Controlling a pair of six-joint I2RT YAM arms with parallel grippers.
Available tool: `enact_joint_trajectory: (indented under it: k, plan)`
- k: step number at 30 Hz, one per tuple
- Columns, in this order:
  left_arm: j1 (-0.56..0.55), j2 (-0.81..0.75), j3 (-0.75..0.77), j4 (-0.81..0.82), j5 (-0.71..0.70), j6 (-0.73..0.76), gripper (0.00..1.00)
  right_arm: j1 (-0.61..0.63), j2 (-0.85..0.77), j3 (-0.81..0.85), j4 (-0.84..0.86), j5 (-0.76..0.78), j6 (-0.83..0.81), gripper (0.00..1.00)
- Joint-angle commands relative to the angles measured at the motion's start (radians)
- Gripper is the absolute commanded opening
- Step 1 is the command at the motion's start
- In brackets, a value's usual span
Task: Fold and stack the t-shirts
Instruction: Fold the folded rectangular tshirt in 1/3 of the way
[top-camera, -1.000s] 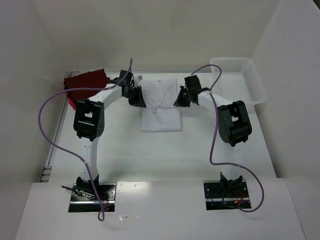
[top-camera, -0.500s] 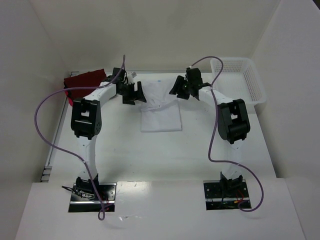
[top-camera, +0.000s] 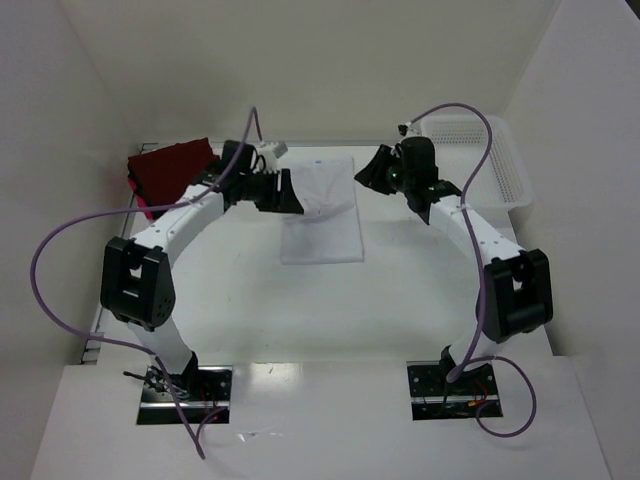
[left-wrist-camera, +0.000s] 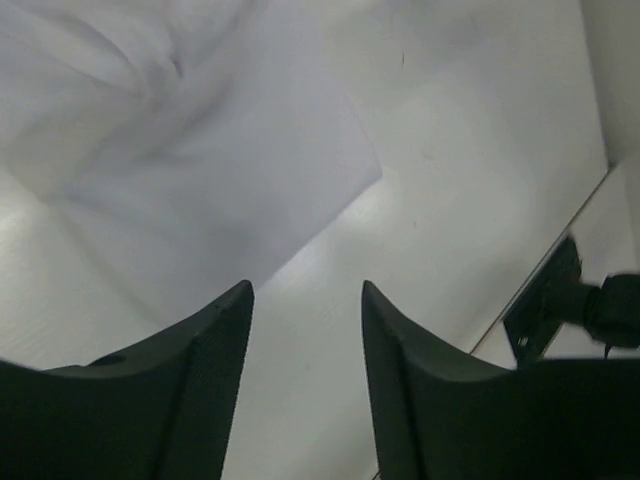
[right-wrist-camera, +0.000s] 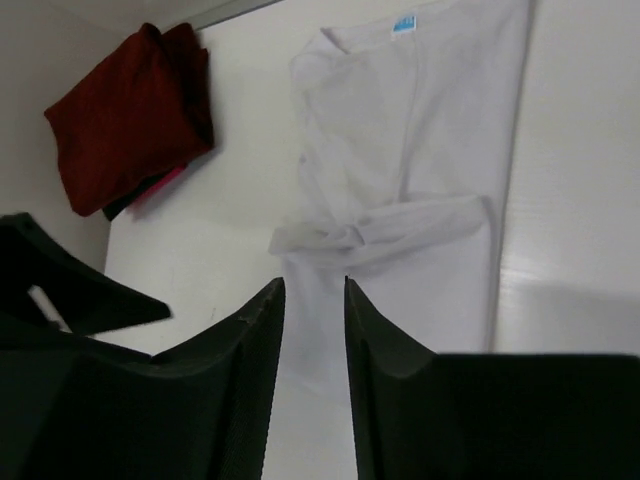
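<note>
Hovering empty, the left tool, fingers spread, and the right tool, fingers narrowly parted, flank the half-folded white t-shirt on the worktop; dark red t-shirts sit far-left. A shallow pinch could let the loose tucked sleeve slide out, spoiling the fold.

The white t-shirt lies flat on the table, folded lengthwise into a long strip. Its sleeves are drawn across the middle in a wrinkled band, and the small blue neck label is at its far end. It lies between the two end effectors, with its left edge just beside the left end effector and its far right corner near the right end effector. The dark red t-shirts sit folded in a pile, well to the left of the left end effector.
</note>
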Motion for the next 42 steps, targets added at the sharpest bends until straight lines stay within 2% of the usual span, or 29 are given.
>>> enact_joint_trajectory:
  k: [1, 4, 12, 17, 22, 26, 37, 41, 42]
  plan:
    - [-0.062, 0.015, -0.140, 0.057, 0.006, -0.038, 0.50, 0.018, -0.045, -0.146, 0.057, -0.002, 0.021, 0.26]
    - [-0.108, 0.025, -0.180, 0.094, -0.053, -0.056, 0.35, 0.058, -0.058, -0.201, 0.058, 0.035, 0.021, 0.26]
    - [-0.126, 0.201, -0.110, 0.130, -0.229, -0.126, 0.35, 0.064, -0.049, -0.235, 0.058, 0.049, 0.030, 0.29]
    - [-0.126, 0.323, 0.024, 0.114, -0.248, -0.131, 0.36, 0.064, -0.019, -0.231, 0.058, 0.055, 0.010, 0.31]
    - [-0.117, 0.374, 0.102, 0.107, -0.248, -0.131, 0.36, 0.064, 0.021, -0.212, 0.058, 0.044, 0.010, 0.31]
    - [-0.091, 0.446, 0.213, 0.085, -0.259, -0.131, 0.38, 0.064, 0.057, -0.189, 0.058, 0.044, -0.001, 0.32]
    - [-0.039, 0.568, 0.385, 0.068, -0.352, -0.122, 0.47, 0.064, 0.137, -0.103, 0.047, 0.030, -0.022, 0.35]
    - [-0.025, 0.549, 0.390, 0.096, -0.343, -0.122, 0.56, 0.064, 0.137, -0.097, 0.038, 0.026, -0.033, 0.38]
    - [-0.025, 0.533, 0.390, 0.100, -0.354, -0.122, 0.62, 0.064, 0.137, -0.097, 0.031, 0.031, -0.033, 0.39]
